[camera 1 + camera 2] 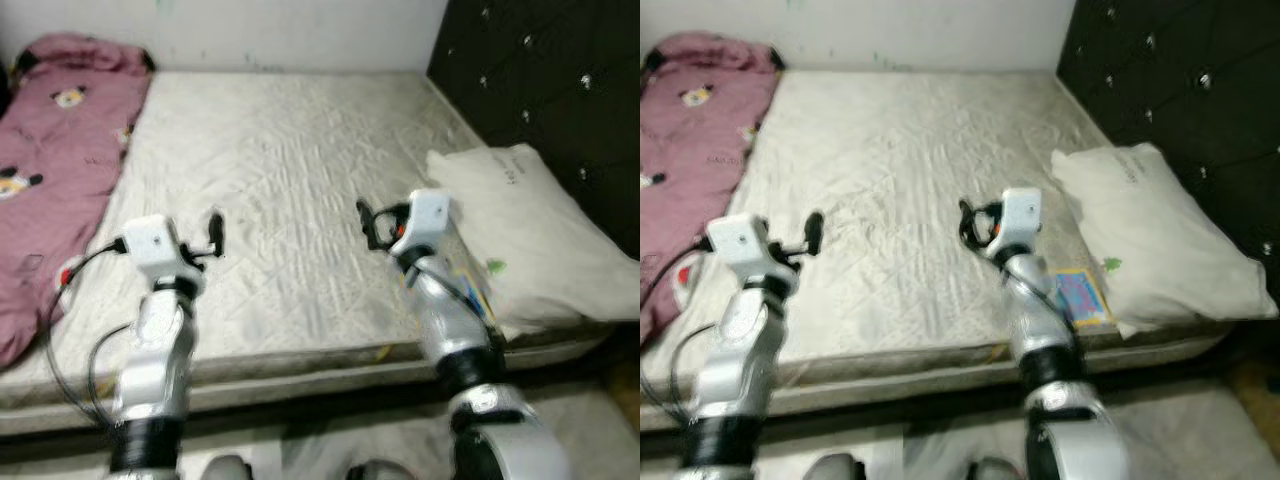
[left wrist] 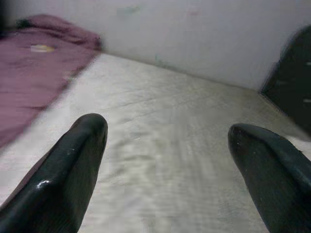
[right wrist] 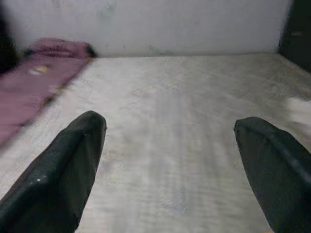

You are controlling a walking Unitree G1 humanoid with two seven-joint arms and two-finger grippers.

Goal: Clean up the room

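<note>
stood at the foot of the bare mattress. my left gripper hovered over it, fingers spread wide, holding nothing. my right gripper did likewise, also empty. pink blanket lay bunched along the left edge. white pillow sat by the dark headboard, right side.

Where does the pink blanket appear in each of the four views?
Left eye view: pink blanket along the left edge, on the mattress.
Right eye view: upper left corner.
Left wrist view: upper left, blurred.
Right wrist view: left side, blurred.
Shared landmark: the white wall behind the mattress.
</note>
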